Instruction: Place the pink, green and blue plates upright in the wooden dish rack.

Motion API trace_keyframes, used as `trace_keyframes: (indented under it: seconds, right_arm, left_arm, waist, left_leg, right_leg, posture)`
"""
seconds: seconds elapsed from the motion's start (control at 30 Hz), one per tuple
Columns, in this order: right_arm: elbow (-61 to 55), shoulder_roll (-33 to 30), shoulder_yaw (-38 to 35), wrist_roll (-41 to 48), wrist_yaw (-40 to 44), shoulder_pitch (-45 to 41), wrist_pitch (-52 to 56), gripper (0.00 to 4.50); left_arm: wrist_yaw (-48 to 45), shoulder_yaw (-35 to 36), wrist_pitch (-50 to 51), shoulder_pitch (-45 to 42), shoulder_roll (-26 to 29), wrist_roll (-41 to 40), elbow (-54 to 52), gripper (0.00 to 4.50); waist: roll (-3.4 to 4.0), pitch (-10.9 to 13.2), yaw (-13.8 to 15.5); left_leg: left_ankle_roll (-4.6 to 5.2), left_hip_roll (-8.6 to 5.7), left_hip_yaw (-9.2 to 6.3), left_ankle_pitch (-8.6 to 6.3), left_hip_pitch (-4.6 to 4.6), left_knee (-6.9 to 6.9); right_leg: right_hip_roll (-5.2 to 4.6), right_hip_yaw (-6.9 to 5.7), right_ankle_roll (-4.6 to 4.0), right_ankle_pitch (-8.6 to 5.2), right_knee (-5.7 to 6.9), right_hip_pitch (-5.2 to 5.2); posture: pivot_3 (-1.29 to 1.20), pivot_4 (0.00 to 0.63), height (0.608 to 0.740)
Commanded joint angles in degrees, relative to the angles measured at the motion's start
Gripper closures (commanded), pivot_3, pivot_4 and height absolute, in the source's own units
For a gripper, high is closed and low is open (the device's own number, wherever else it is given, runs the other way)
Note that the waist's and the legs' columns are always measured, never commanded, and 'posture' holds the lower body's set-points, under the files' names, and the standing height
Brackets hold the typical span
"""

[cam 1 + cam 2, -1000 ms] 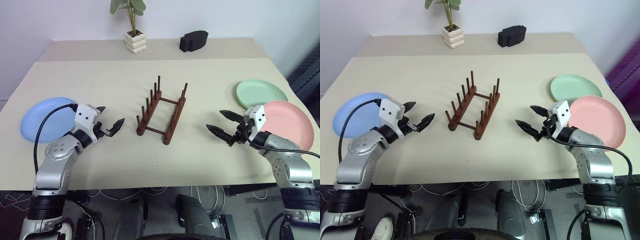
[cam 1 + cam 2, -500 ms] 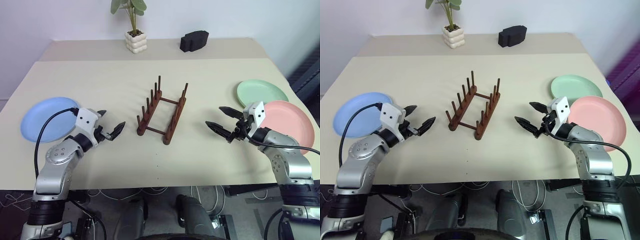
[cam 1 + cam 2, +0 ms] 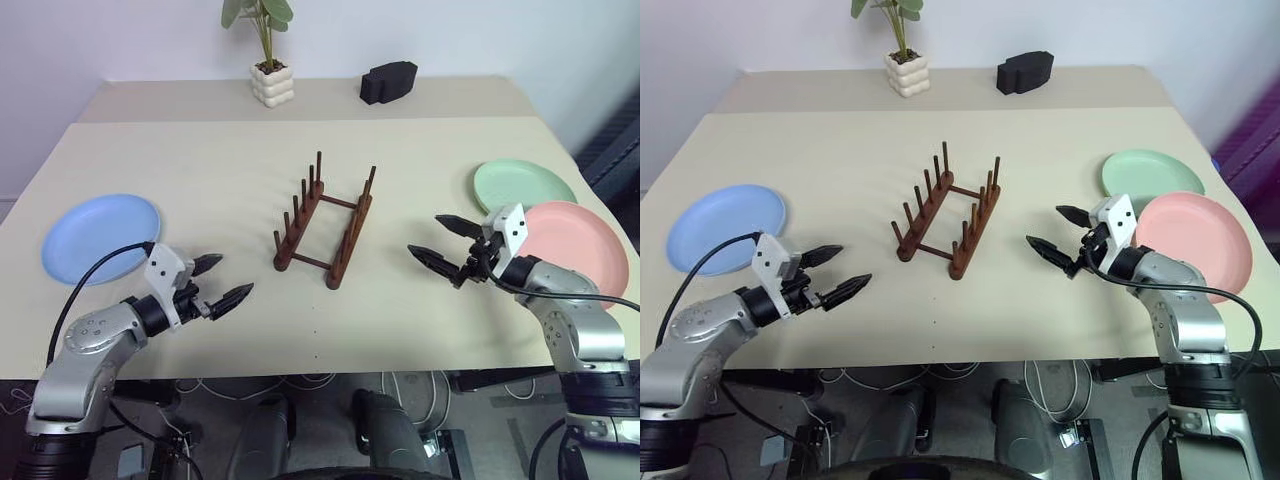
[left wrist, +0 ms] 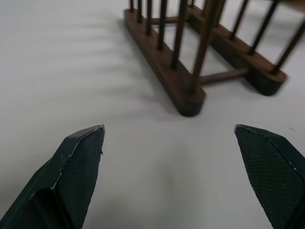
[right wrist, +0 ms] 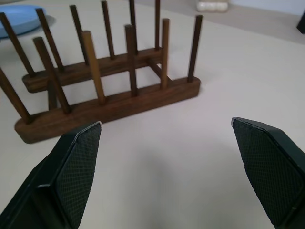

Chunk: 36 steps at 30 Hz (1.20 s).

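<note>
The wooden dish rack [image 3: 323,233] stood empty near the middle of the beige table [image 3: 230,160], its two peg rows running away from the robot at a slant. The blue plate [image 3: 100,237] lay flat near the table's left edge; the green plate [image 3: 522,186] and the pink plate [image 3: 576,250] lay flat near the right edge, the pink rim overlapping the green one's near rim. No writing or label could be read on any of them.

The left gripper [image 3: 229,283] hovered over the near left part of the table with its fingers spread wide, holding nothing. The right gripper [image 3: 441,241] hung between rack and pink plate, fingers likewise wide apart and empty.

The head views took in a potted plant [image 3: 267,55] and a black object [image 3: 387,81] at the far edge. The left wrist view gave the rack's near end up close, while the right wrist view caught the blue plate beyond the pegs.
</note>
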Motion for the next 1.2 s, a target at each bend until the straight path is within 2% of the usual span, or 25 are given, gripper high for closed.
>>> trace_keyframes:
  seconds: [0.03,0.13,0.37,0.5,0.8,0.87,0.93,1.13,1.2]
  right_arm:
    - [-4.57,1.47,-0.02,0.29,-1.96,1.88,-0.18,0.03]
    - [-8.48,1.69,-1.23,1.38,-2.97,5.62,0.30,0.03]
    - [-14.82,3.44,-1.38,1.84,-6.75,10.87,1.48,0.03]
    - [-17.80,3.73,-1.84,2.47,-8.50,12.96,2.14,0.03]
    - [-15.61,3.78,-0.86,2.14,-8.33,10.94,1.39,0.03]
    - [-14.77,4.06,-0.02,1.76,-8.02,10.02,1.13,0.00]
    - [-14.46,4.24,0.39,1.60,-7.90,9.50,1.05,0.00]
    - [-13.99,4.20,0.67,1.57,-7.62,8.81,0.93,0.00]
    - [-14.24,4.29,0.79,1.53,-7.72,8.94,0.91,0.00]
  left_arm:
    - [-4.77,-3.48,1.24,-1.02,1.90,-1.18,-2.25,0.00]
    - [-4.59,-13.24,2.82,-6.24,-1.00,1.80,-3.40,0.00]
    - [-1.84,-25.49,3.12,-15.66,-8.89,8.74,3.59,0.00]
    - [3.75,-28.60,1.15,-19.03,-12.79,15.62,8.48,0.00]
    - [11.66,-28.64,2.48,-19.96,-20.24,19.53,12.02,0.00]
    - [12.49,-28.06,3.04,-19.96,-21.27,19.36,12.46,0.53]
    - [12.67,-27.66,3.09,-19.82,-21.40,19.25,12.61,1.33]
    - [12.84,-27.22,2.34,-19.46,-21.29,19.67,12.83,4.34]
    - [13.12,-27.19,1.94,-19.47,-21.13,20.25,13.06,4.43]
  waist:
    - [0.00,0.00,0.03]
    - [0.06,-0.01,0.82]
    - [0.08,-0.03,0.88]
    - [0.07,-0.02,1.08]
    - [0.09,-0.05,1.20]
    - [0.09,-0.06,1.23]
    - [0.09,-0.06,1.22]
    - [0.09,-0.06,1.26]
    - [0.09,-0.06,1.24]
  left_leg:
    - [0.00,0.00,0.00,0.00,-0.02,0.00]
    - [0.00,-0.05,-0.02,0.00,-0.04,0.01]
    - [0.00,-0.09,-0.02,0.00,-0.04,0.11]
    - [0.00,-0.10,-0.03,0.00,-0.06,0.12]
    - [0.00,-0.10,-0.04,0.00,-0.05,0.19]
    - [0.00,-0.10,-0.05,0.00,-0.05,0.20]
    - [0.00,-0.10,-0.05,0.00,-0.05,0.21]
    - [0.01,-0.12,-0.06,0.00,-0.08,0.21]
    - [0.01,-0.12,-0.06,0.00,-0.08,0.21]
  right_leg:
    - [0.00,0.00,0.00,0.00,-0.03,0.00]
    - [-0.02,0.00,0.00,-0.01,-0.02,0.00]
    - [0.05,0.02,0.00,0.01,0.05,0.00]
    - [0.05,0.02,0.01,0.01,0.02,0.00]
    - [0.04,0.02,0.01,0.01,0.04,0.02]
    - [0.04,0.01,0.01,0.01,0.04,0.04]
    - [0.05,0.01,0.01,0.01,0.04,0.04]
    - [0.04,0.01,0.01,0.01,0.03,0.04]
    - [0.04,0.01,0.01,0.01,0.03,0.04]
  posture:
    - [0.00,0.150,0.737]
    - [0.00,0.150,0.737]
    - [0.00,0.150,0.737]
    - [0.00,0.150,0.737]
    - [0.00,0.150,0.737]
    - [0.00,0.150,0.737]
    - [0.00,0.150,0.737]
    - [0.00,0.150,0.737]
    - [0.00,0.150,0.737]
